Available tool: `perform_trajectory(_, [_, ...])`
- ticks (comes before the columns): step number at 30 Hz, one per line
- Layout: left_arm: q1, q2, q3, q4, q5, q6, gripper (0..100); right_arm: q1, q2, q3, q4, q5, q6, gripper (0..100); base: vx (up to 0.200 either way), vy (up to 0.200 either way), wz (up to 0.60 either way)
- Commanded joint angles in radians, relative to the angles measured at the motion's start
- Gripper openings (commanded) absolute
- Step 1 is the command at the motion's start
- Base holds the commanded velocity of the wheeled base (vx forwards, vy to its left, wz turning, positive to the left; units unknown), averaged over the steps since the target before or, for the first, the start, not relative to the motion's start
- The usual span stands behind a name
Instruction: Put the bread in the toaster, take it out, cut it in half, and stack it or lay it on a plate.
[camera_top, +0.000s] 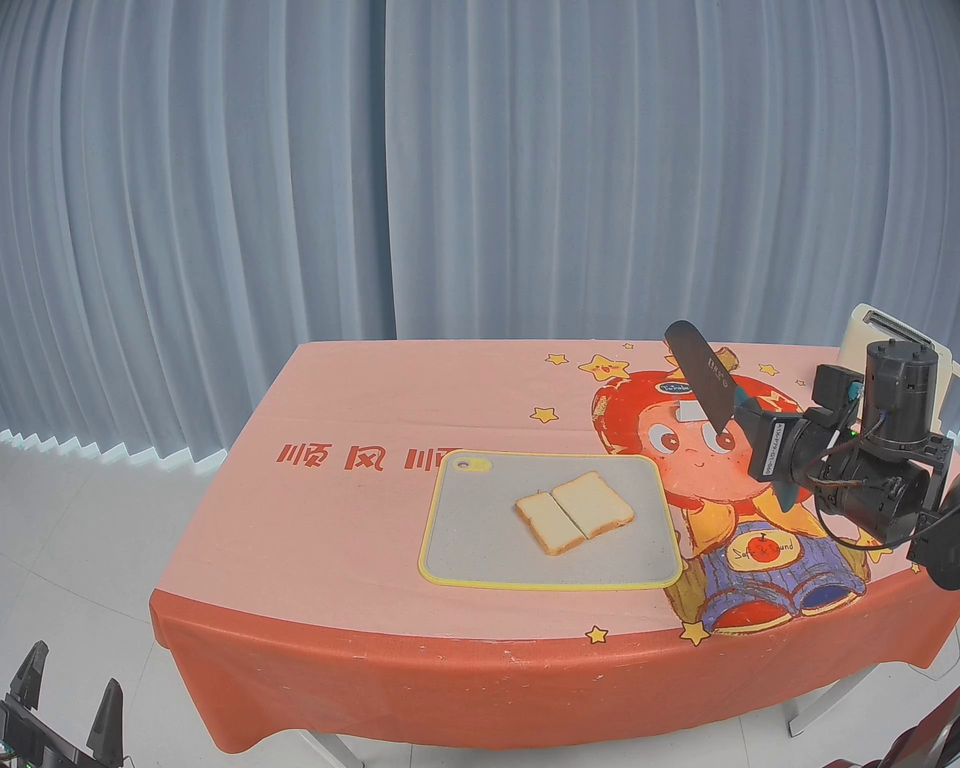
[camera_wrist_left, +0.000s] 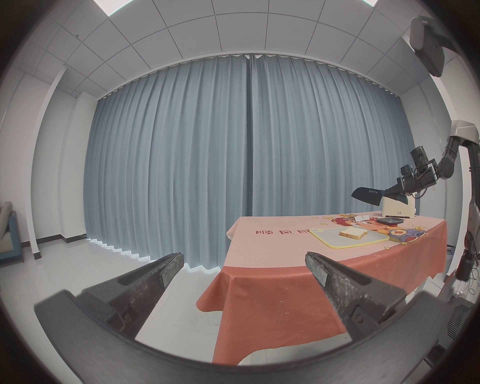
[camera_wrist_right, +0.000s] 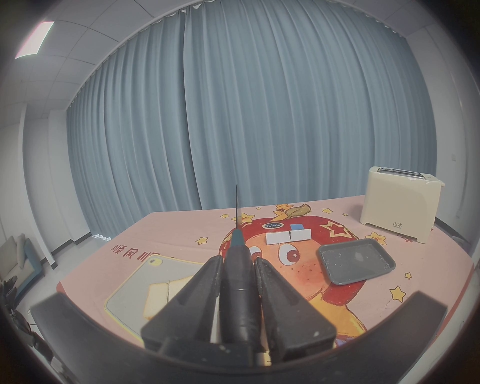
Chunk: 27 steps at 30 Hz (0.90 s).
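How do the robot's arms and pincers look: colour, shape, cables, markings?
Both pincers are black, each with two wedge-shaped fingers tapering to the tip. The left pincer has scuffed fingers with ribbed inner faces. The right arm is black and blocky, with a round motor housing, thin black cables and a white label near the right pincer.

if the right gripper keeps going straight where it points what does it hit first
Likely the tabletop some way ahead: holding the knife, the right gripper aims over the table and slightly down.
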Motion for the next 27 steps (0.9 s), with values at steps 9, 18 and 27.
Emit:
perform_trajectory(9, [0.002,-0.010,0.018,0.000,0.000,0.000,100,-0.061,0.041,-0.019,-0.002,0.008,-0.006,0,0.000,0.000,0.00])
perform_trajectory(18, [0.002,-0.010,0.018,0.000,0.000,0.000,100,-0.075,0.053,-0.019,-0.002,0.025,-0.005,0,0.000,0.000,0.00])
perform_trajectory(27, [0.000,-0.010,0.018,0.000,0.000,0.000,100,-0.080,0.075,-0.026,-0.002,0.025,0.000,0,0.000,0.000,0.00])
